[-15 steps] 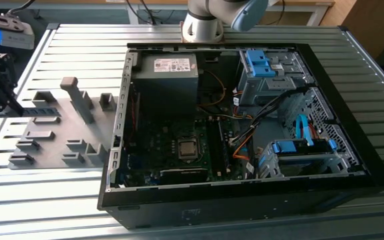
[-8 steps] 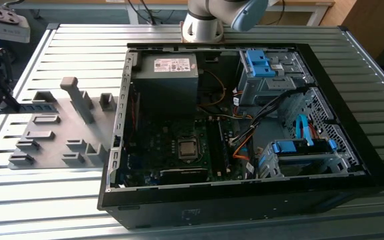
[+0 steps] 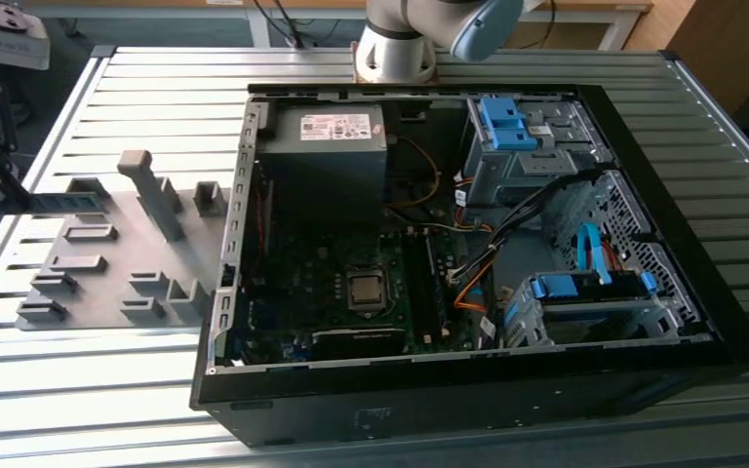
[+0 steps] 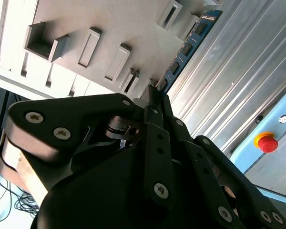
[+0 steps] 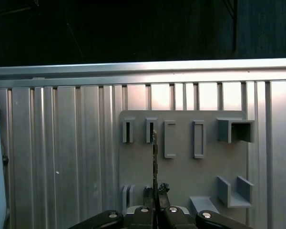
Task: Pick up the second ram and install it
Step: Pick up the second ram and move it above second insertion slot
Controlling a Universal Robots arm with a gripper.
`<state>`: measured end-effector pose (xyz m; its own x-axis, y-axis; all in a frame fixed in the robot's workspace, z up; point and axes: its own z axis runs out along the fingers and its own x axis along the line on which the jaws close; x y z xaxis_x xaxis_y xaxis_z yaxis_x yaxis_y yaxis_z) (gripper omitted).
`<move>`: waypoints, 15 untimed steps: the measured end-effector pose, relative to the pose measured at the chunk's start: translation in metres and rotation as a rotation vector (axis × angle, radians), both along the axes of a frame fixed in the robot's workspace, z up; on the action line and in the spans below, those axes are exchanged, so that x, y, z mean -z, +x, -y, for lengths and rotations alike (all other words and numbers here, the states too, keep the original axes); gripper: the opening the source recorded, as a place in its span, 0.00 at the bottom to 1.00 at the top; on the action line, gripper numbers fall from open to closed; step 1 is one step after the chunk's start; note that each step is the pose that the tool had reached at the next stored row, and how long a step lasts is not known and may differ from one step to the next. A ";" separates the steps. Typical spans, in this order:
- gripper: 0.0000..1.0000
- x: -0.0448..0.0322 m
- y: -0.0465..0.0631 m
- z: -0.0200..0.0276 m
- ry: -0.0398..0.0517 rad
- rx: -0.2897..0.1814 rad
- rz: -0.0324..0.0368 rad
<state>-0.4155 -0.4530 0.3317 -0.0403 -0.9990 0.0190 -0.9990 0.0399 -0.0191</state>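
— Exterior view: we have the tool (image 3: 11, 200) at that view's far left, over the grey holder plate (image 3: 114, 283) that lies on the slatted surface (image 3: 140, 88). Holding anything?
— Yes, we log it as clamped on the second ram (image 3: 73, 202). The stick juts out level from the fingertips and points toward the open computer case (image 3: 479, 400).
— Does the second wrist view agree?
— It agrees. The tool (image 4: 155, 95) pinches near the middle of the second ram (image 4: 186, 47), which has black chips in a row along it. The rest of the stick runs out free beside the holder plate (image 4: 109, 28).
— First wrist view?
— There we see the second ram (image 5: 155, 157) edge-on, a thin line rising from the tool (image 5: 155, 212), with the holder plate (image 5: 181, 171) behind it.
— Is it out of its slot?
— We judge it lifted. Whether its far end is fully clear of the plate, we can't tell.
— Progress, then?
— We'd call the pick done, since the grip looks firm and centred on the stick's thin edge. The install isn't done. The ram is well apart from the motherboard (image 3: 348, 263) inside the case, on the other side of the case wall. So carrying it over and seating it are both left.
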 end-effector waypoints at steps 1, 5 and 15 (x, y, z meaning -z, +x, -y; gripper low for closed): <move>0.14 -0.0015 0.000 0.0000 -0.0001 0.000 0.0000; 0.14 -0.0073 0.000 0.0000 0.0000 0.000 0.0001; 0.14 -0.0225 0.000 0.0000 0.0000 0.000 0.0000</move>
